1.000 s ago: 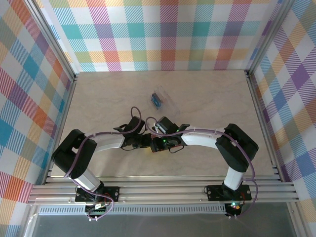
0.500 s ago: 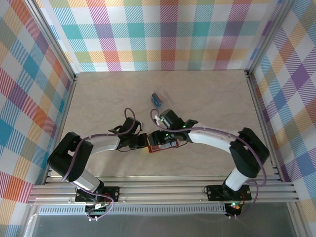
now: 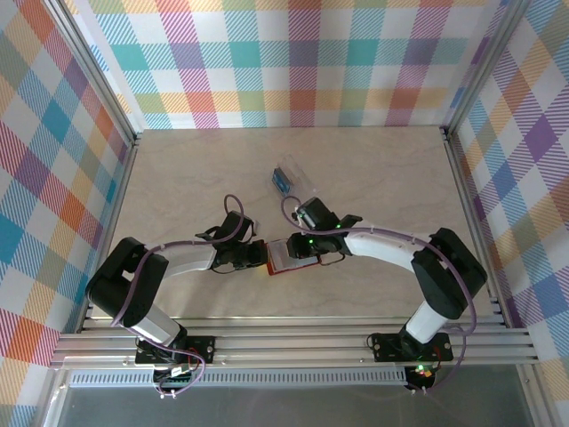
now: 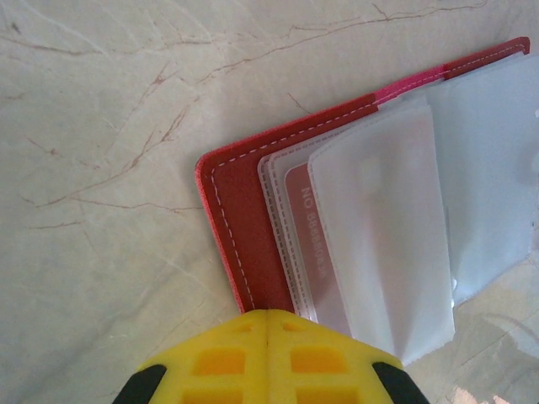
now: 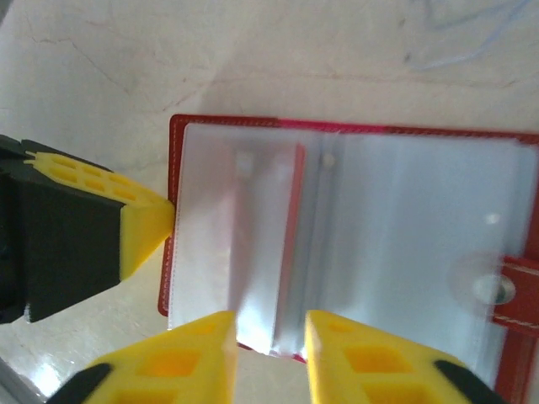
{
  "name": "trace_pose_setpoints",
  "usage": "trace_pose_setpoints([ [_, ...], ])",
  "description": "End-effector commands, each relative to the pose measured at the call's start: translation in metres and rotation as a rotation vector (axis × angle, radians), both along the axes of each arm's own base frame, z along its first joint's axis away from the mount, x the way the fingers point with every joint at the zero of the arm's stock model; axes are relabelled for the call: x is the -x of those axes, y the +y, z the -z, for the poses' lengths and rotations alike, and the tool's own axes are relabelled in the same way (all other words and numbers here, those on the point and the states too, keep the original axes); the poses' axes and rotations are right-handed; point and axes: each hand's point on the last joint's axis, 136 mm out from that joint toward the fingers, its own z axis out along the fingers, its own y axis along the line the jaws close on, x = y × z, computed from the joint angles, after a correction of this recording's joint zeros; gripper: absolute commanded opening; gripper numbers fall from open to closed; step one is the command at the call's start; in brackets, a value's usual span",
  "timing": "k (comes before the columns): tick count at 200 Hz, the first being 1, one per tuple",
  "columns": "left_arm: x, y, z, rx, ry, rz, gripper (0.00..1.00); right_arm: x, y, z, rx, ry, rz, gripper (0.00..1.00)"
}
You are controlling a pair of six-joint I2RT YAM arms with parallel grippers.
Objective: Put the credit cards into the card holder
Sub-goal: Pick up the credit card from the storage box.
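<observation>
Red leather-like material, stitched in white, forms the small folding card holder [image 4: 240,227], which lies spread open on the pale marble-look table [image 3: 178,187], near the front edge and about midway between left and right. Its frosted clear plastic sleeves [image 5: 404,227] face up, and 1 slim red card [image 4: 307,244] with pale lettering sits inside a sleeve on the left half. On the right edge a red snap tab [image 5: 515,295] folds over the sleeves. The left gripper [image 4: 268,324] comes in from the left with its 2 yellow fingertips pressed together, the tip touching the holder's left edge; I cannot tell whether it pinches the cover or only rests against it. The right gripper [image 5: 269,332] hangs over the holder's near edge with its 2 yellow fingers spread apart, the loose middle sleeves lying in the gap. From above, the right arm's gripper covers part of the holder's right half, leaving the left half and near edge in view. Just beyond the right gripper, farther back on the table, a small clear plastic case [image 3: 297,178] lies tilted with blue cards [image 3: 281,184] inside, apart from the holder. Bright plaid walls [image 3: 302,62] close in the left, far and right sides.
</observation>
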Motion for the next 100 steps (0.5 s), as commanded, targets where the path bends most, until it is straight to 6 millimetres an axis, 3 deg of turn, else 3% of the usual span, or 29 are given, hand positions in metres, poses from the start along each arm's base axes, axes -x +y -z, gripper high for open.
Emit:
trace_pose_setpoints([
  [1,0.003,0.004,0.008,-0.013,0.032,-0.001,0.00,0.000,0.016,0.004,-0.005,-0.005,-0.035,0.23],
  [28,0.003,0.004,0.009,-0.016,0.034,-0.001,0.00,0.002,0.030,0.018,0.016,0.008,-0.062,0.21],
  [55,0.003,0.004,0.010,-0.023,0.035,0.002,0.00,-0.003,0.028,0.020,0.040,-0.006,-0.050,0.21],
  [65,0.002,0.004,0.010,-0.025,0.033,0.003,0.00,-0.009,0.026,0.011,0.045,-0.035,-0.042,0.24],
  [79,0.002,0.005,0.009,-0.032,0.029,0.005,0.00,-0.023,0.019,-0.012,0.051,-0.097,-0.013,0.37],
  [100,0.002,0.007,0.008,-0.046,0.019,0.009,0.00,-0.059,0.004,-0.050,0.042,-0.185,0.066,0.45],
])
